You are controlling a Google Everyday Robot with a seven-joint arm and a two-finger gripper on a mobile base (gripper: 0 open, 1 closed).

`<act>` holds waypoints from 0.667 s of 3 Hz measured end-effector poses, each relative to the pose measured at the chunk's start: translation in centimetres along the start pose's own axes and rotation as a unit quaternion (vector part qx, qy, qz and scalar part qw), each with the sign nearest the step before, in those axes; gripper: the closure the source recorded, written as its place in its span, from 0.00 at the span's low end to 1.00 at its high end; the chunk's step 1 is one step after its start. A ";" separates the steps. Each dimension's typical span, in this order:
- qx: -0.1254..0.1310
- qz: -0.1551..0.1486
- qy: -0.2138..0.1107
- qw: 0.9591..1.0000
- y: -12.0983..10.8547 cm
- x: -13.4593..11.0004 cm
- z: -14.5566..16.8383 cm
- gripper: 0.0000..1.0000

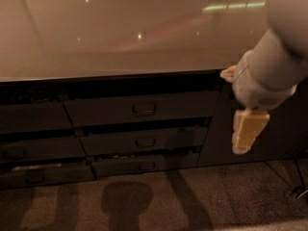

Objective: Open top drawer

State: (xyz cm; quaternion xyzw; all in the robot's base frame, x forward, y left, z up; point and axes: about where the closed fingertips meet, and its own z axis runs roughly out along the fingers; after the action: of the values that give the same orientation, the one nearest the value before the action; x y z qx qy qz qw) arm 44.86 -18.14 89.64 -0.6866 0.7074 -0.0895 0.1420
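A pale, glossy desk (120, 37) filled the upper part of the view, with small light reflections scattered over it. Beneath its front edge ran a dark cabinet. On the left was a bank of drawers (33, 119). At the middle were two narrower drawer fronts (144, 142), stacked one over the other. On the right was a dark cabinet door (214, 129). The speckled floor (231, 196) carried soft shadows (126, 201) in front of the drawers. Nothing lay between me and the drawer fronts.

The top drawer (96, 110) sat just under the desk's edge, at the middle of the cabinet. It was dark grey, the widest and tallest front there. A small rectangular loop handle (144, 109) was centred on it, and a black gap ran above it.

My pincer (243, 146), cream-coloured and pointing down, hung off my grey wrist (262, 81) in front of the cabinet door. It was to the right of the top drawer and well apart from its handle. It was parted.
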 end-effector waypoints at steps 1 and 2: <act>0.043 -0.055 0.002 0.998 2.0 -1.1 1.5 0.00; 0.048 -0.074 -0.026 0.996 1.3 -1.6 1.6 0.00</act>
State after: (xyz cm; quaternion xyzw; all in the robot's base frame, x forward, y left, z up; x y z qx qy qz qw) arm 44.15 -16.35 87.80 -0.7317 0.6453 -0.1157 0.1865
